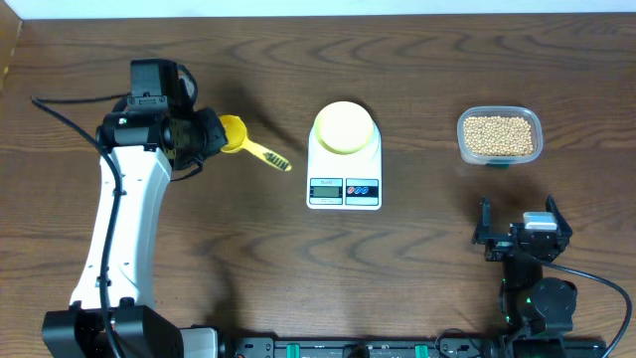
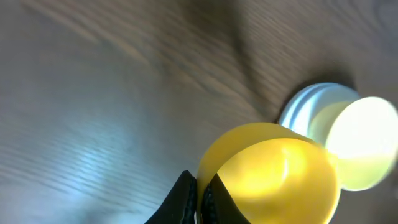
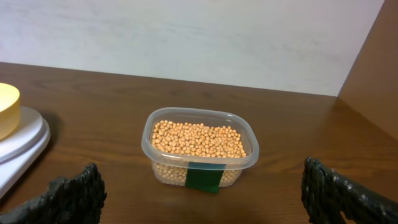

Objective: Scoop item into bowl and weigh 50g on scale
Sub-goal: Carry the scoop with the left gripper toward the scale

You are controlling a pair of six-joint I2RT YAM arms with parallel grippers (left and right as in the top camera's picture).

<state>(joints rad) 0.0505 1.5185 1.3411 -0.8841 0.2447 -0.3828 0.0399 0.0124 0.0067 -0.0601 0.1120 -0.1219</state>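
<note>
Left arm extends up the frame's left side, the left gripper [image 1: 211,135] clenched on the yellow spoon [image 1: 238,139].
At lower right, the right gripper [image 1: 519,214] is splayed wide, facing the beans [image 1: 499,134].

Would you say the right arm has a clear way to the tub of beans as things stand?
Probably yes: the right tool stands open, facing the tub, and only bare table lies between them.
</note>
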